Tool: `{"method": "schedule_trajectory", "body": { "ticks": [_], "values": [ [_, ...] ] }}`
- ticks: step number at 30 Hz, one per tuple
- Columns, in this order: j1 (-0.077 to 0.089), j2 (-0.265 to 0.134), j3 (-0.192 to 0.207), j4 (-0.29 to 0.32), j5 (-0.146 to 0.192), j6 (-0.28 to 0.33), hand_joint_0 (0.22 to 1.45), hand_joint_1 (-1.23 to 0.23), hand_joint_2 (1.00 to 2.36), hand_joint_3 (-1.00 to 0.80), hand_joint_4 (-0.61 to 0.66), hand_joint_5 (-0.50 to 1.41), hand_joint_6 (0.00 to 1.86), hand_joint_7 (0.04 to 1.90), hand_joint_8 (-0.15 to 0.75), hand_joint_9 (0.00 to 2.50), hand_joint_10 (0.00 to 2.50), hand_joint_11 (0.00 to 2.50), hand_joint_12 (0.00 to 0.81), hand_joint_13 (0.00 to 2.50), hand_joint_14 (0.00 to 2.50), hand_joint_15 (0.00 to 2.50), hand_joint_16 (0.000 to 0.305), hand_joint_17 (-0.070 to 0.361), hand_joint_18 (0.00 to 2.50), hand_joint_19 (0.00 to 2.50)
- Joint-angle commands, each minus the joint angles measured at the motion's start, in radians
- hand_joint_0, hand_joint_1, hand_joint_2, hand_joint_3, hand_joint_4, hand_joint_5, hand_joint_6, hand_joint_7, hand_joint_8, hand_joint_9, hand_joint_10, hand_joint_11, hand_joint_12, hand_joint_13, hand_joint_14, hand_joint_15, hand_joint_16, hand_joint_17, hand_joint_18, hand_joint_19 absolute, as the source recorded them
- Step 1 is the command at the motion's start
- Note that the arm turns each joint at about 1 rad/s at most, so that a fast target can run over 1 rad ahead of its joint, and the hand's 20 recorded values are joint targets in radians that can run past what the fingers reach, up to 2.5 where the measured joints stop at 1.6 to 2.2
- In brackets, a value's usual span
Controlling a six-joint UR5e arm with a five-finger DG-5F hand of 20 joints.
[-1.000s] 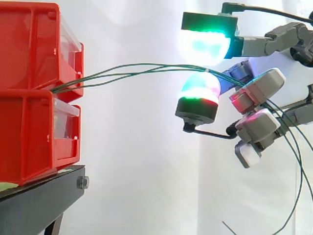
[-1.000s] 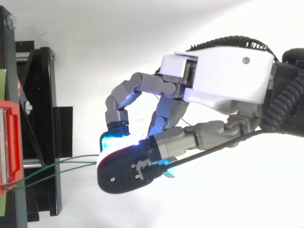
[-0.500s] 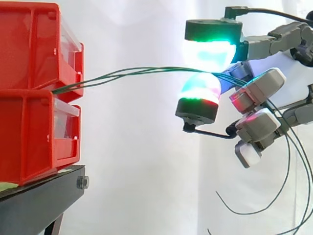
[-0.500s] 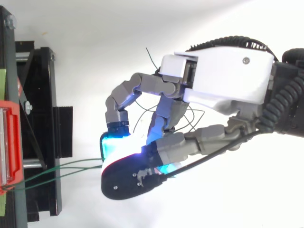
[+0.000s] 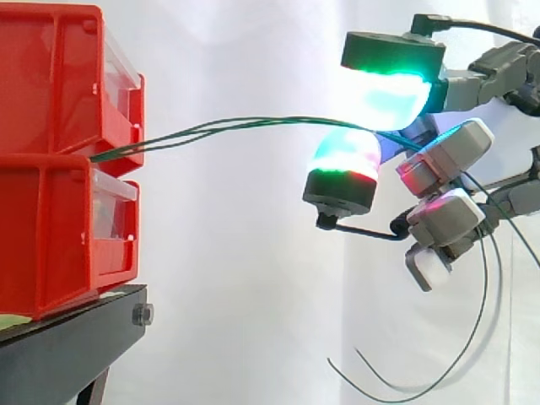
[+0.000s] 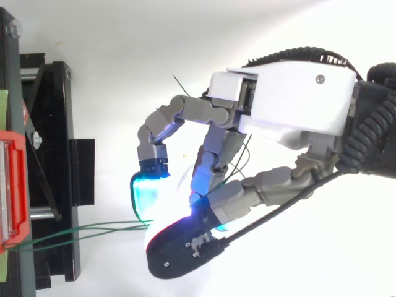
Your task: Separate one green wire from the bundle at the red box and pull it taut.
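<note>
Two or three thin green wires [image 5: 228, 125] leave the gap between the upper red bin [image 5: 51, 84] and the lower red bin [image 5: 51, 236] and arch rightward to my hand [image 5: 443, 156]. They pass between a green-glowing pad on top [image 5: 390, 89] and a second glowing pad underneath [image 5: 344, 156], which nearly meet on them. From above, the wires [image 6: 93, 230] run from the bin's edge [image 6: 9, 185] to the hand [image 6: 291, 99], whose fingers are curled. Loose wire ends [image 5: 472, 337] hang in a loop below the hand.
The bins stand on a black stand [image 5: 67, 346], also seen in the top view [image 6: 43, 124] at the left. A white curtain lies behind. Open room separates the bins and the hand, crossed only by the wires.
The top pad came down onto the wires, then slid right. The hanging wire ends have swung and curled into a loop below the hand.
</note>
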Motion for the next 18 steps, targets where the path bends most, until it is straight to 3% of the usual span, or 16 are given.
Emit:
{"method": "schedule_trajectory", "body": {
  "ticks": [1,6,10,13,16,18],
  "values": [
    [0.000,0.000,-0.001,0.000,0.001,-0.002,0.66,-0.81,1.00,-0.50,0.06,-0.15,0.91,1.01,0.254,1.40,0.02,1.36,0.340,1.20,0.03,0.89,0.049,0.110,0.78,0.67],
    [0.000,0.000,0.000,0.000,0.003,-0.002,0.64,-0.76,1.00,-0.50,0.07,-0.15,0.91,1.01,0.246,1.41,0.02,1.37,0.343,1.20,0.03,0.89,0.049,0.109,0.78,0.68],
    [0.000,0.000,-0.001,0.000,0.003,-0.002,0.53,-0.53,1.00,-0.50,0.11,-0.14,0.90,0.99,0.266,1.45,0.02,1.35,0.359,1.23,0.03,0.88,0.052,0.117,0.81,0.69],
    [0.000,0.000,0.000,0.000,0.003,-0.002,0.49,-0.47,1.00,-0.50,0.12,-0.14,0.90,0.98,0.278,1.48,0.02,1.34,0.378,1.25,0.03,0.88,0.055,0.124,0.84,0.68],
    [0.000,0.000,0.000,0.000,0.003,-0.002,0.47,-0.48,1.00,-0.50,0.13,-0.14,0.89,1.00,0.286,1.50,0.02,1.36,0.392,1.28,0.03,0.89,0.058,0.130,0.86,0.67],
    [0.000,0.000,-0.001,-0.002,0.003,-0.002,0.45,-0.57,1.00,-0.50,0.14,-0.14,0.89,0.99,0.291,1.50,0.01,1.40,0.390,1.29,0.03,0.92,0.059,0.133,0.87,0.66]
  ]
}}
